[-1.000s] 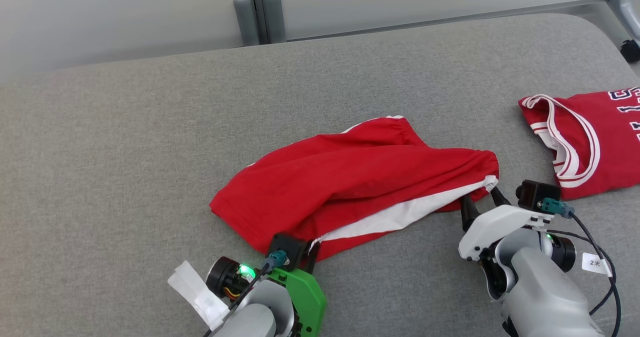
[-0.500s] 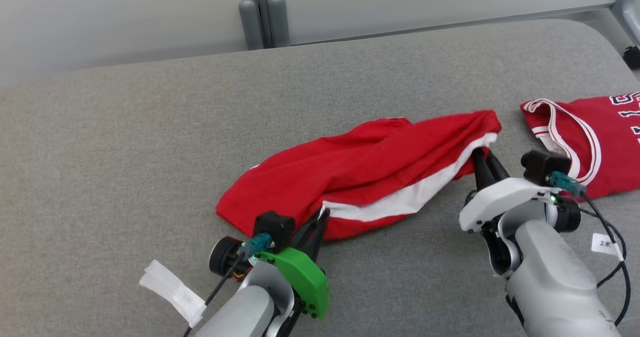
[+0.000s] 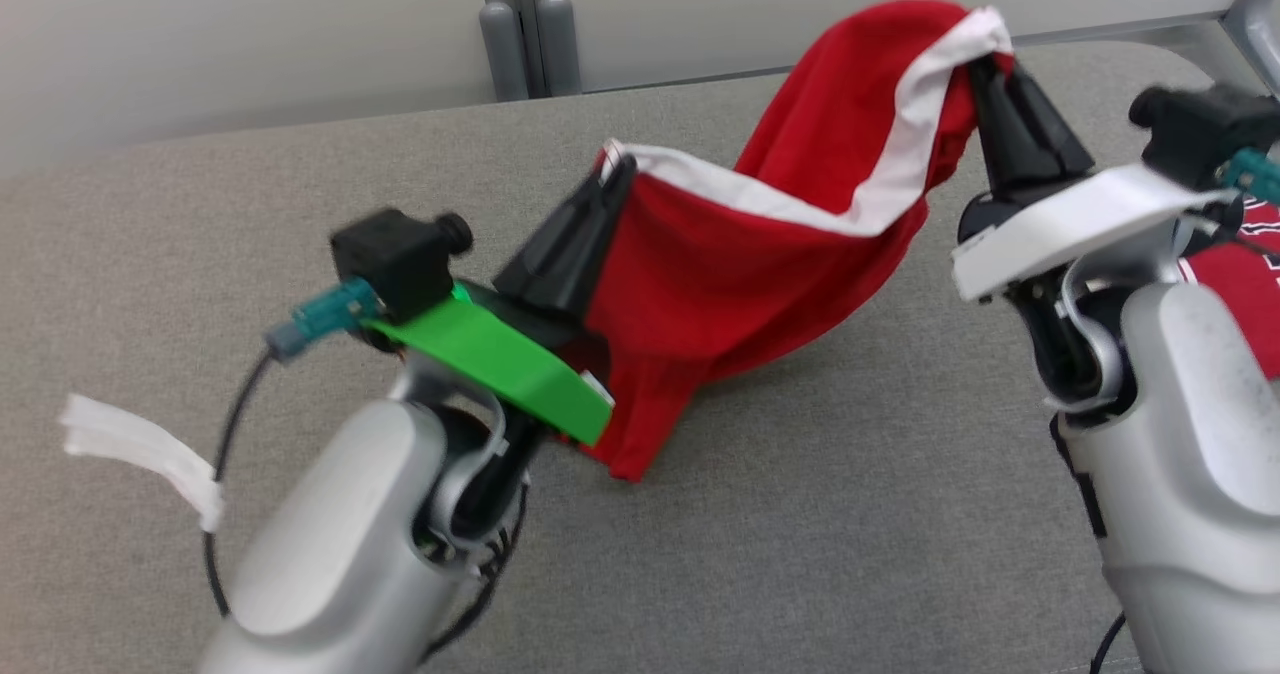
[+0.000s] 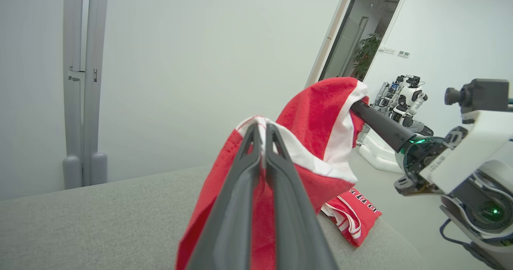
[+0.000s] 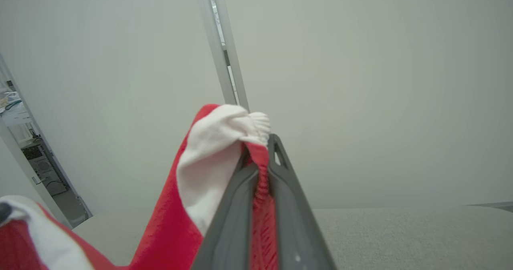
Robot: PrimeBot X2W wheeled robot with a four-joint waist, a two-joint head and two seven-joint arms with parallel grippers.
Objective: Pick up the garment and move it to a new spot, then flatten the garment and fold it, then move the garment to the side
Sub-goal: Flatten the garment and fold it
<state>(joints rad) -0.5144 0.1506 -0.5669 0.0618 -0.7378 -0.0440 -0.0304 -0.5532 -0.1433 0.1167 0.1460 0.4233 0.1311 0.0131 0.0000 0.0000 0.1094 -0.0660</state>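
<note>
"So, where was the garment at that moment?"

"The red garment, which had a white band along one edge, was hanging in the air above the grey tabletop. It was stretched between the two hands."

"How did the left hand hold it?"

"The left hand was clenched on one end of the white-banded edge. In the left wrist view its two dark fingers were pressed together, with the cloth between them."

"And the right one?"

"The right hand was higher and was grasping the other end of the same edge. In the right wrist view the red cloth was squeezed between its fingers, and a white gathered piece sat over the tips."

"What shape did the cloth have?"

"The band sagged in a curve between the hands. The rest fell below the left hand to a narrow corner near the tabletop. Whether this corner touched the tabletop, I could not tell."

"Was anything else nearby?"

"Yes. A second red garment, with white stripes, lay on the tabletop at the right, partly behind the right arm. A white tag hung from the cable of the left arm. In the left wrist view, another white robot stood far behind."
</note>
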